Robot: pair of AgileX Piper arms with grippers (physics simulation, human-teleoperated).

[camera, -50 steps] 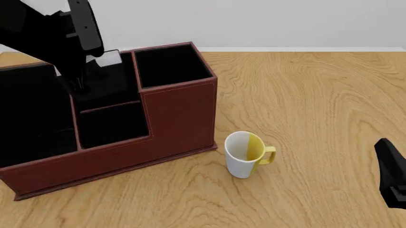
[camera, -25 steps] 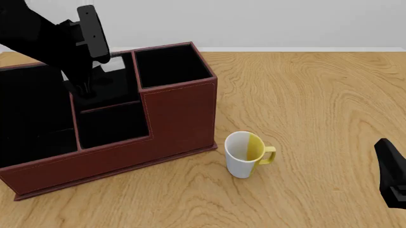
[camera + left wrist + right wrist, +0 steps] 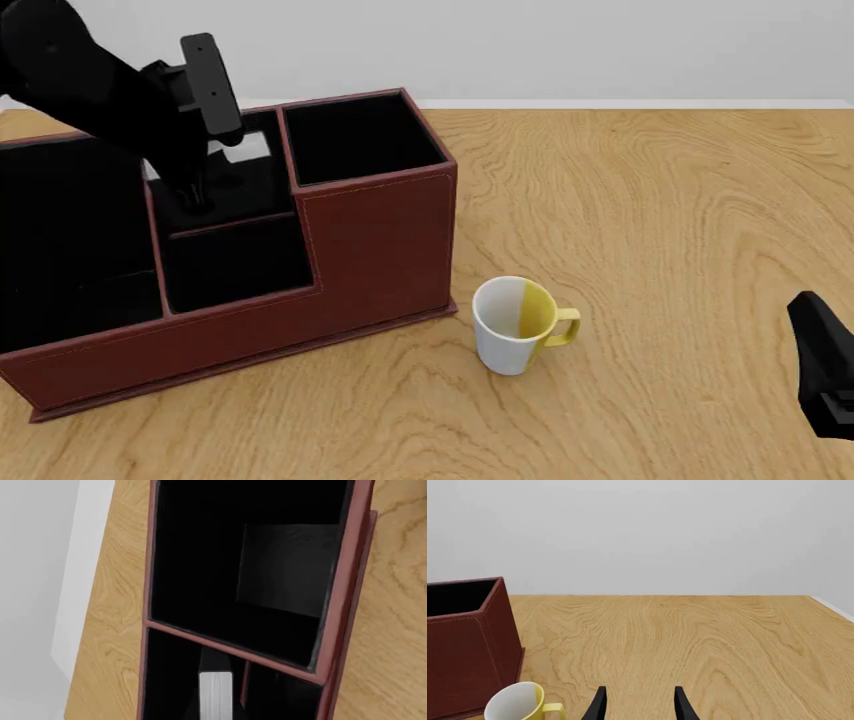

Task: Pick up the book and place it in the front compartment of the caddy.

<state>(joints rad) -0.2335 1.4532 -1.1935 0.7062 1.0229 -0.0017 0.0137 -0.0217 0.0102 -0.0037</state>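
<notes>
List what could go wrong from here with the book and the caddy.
1. The book appears to hang over the cell behind the low divider. Released here, it would miss the front compartment.
2. It sits close to the inner walls of the caddy and could snag when moved.

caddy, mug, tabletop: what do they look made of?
Caddy: reddish-brown leather-look shell with a pale stitch line along the edges and a matte black lining; could be faux leather. Mug: smooth white and yellow, probably glazed ceramic. Tabletop: light wood with bold swirling grain; cannot tell solid wood from veneer.
</notes>
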